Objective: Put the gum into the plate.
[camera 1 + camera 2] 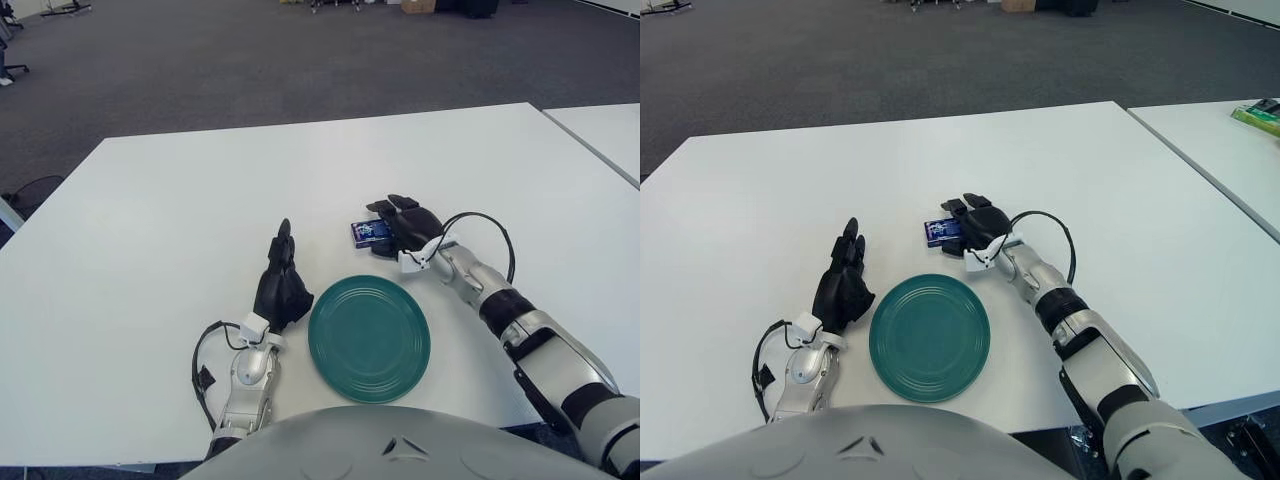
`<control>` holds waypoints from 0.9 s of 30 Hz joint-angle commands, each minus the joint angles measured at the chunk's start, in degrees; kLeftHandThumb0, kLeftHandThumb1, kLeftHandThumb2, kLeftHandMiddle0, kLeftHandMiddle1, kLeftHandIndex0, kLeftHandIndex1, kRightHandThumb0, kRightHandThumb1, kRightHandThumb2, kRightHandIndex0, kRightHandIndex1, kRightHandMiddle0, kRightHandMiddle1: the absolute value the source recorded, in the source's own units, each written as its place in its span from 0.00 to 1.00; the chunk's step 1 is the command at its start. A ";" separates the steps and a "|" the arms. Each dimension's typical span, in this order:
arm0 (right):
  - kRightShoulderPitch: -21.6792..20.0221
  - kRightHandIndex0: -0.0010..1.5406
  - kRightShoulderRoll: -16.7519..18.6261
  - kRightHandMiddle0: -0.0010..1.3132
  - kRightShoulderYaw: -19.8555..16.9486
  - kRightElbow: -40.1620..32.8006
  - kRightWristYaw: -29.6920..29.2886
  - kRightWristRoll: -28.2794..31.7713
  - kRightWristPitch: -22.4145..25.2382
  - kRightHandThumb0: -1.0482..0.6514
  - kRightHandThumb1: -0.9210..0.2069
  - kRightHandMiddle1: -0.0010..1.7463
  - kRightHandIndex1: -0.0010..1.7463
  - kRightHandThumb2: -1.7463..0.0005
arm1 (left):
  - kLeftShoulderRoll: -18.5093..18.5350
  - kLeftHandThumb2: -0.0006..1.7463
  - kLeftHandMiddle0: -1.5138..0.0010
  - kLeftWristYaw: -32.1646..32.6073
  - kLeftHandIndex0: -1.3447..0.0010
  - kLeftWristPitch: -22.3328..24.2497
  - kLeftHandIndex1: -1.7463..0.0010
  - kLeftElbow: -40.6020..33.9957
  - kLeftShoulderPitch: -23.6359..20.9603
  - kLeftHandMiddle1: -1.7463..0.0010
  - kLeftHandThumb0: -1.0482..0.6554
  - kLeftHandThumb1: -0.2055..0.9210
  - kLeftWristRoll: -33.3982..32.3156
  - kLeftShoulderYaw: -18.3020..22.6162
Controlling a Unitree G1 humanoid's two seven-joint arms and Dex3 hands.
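The gum (367,233) is a small blue pack lying flat on the white table (180,210), just beyond the green plate (369,338). My right hand (403,224) covers the pack's right end. Its fingers (381,209) reach over the far side, the thumb is tucked at the near side, and they have not yet closed on the pack. The gum still touches the table. Nothing lies in the plate. My left hand (281,286) shows just left of the plate, fingers straight and pointing away from me, holding nothing.
A second white table (610,130) stands to the right across a narrow gap. Dark carpet lies beyond the far table edge. A black cable (480,235) loops above my right wrist.
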 commanded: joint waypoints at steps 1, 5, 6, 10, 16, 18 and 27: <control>-0.54 0.17 -0.49 0.00 3.16 3.98 0.99 -2.90 -0.11 0.12 0.00 0.31 0.02 0.63 | -2.31 0.64 1.00 0.56 0.99 1.71 0.99 6.81 2.80 1.00 0.00 1.00 -0.66 -0.63; -2.61 0.22 -1.17 0.00 5.26 6.42 0.37 -4.30 -1.30 0.14 0.00 0.35 0.03 0.64 | -2.59 0.64 1.00 0.63 0.99 1.35 0.99 6.94 2.64 1.00 0.00 1.00 -0.70 -0.88; -3.17 0.23 -1.33 0.00 5.77 7.13 0.18 -4.61 -1.70 0.14 0.00 0.40 0.08 0.65 | -2.62 0.64 1.00 0.66 0.99 1.24 0.99 6.95 2.63 1.00 0.00 1.00 -0.68 -0.94; -5.71 0.27 -2.83 0.02 8.35 8.38 -0.30 -6.74 -3.56 0.16 0.00 0.80 0.70 0.68 | -2.71 0.64 1.00 1.33 0.99 1.26 0.99 6.77 2.71 1.00 0.00 1.00 -0.11 -1.18; -8.05 0.41 -5.41 0.18 11.92 7.76 2.47 -9.32 -7.46 0.18 0.00 0.98 0.97 0.71 | -3.19 0.64 1.00 2.21 1.00 1.71 1.00 6.37 3.06 1.00 0.00 1.00 0.03 -1.98; -8.69 0.47 -5.95 0.27 12.75 8.02 3.29 -9.66 -8.74 0.19 0.00 0.99 0.99 0.72 | -3.36 0.64 1.00 2.36 1.00 1.56 1.00 6.40 3.11 1.00 0.00 1.00 -0.03 -2.29; -9.67 0.58 -15.22 0.52 14.99 -0.84 8.85 -11.60 -17.15 0.29 0.00 1.00 1.00 0.67 | -4.09 0.62 1.00 2.85 1.00 1.70 1.00 5.40 3.56 1.00 0.00 1.00 -0.92 -3.07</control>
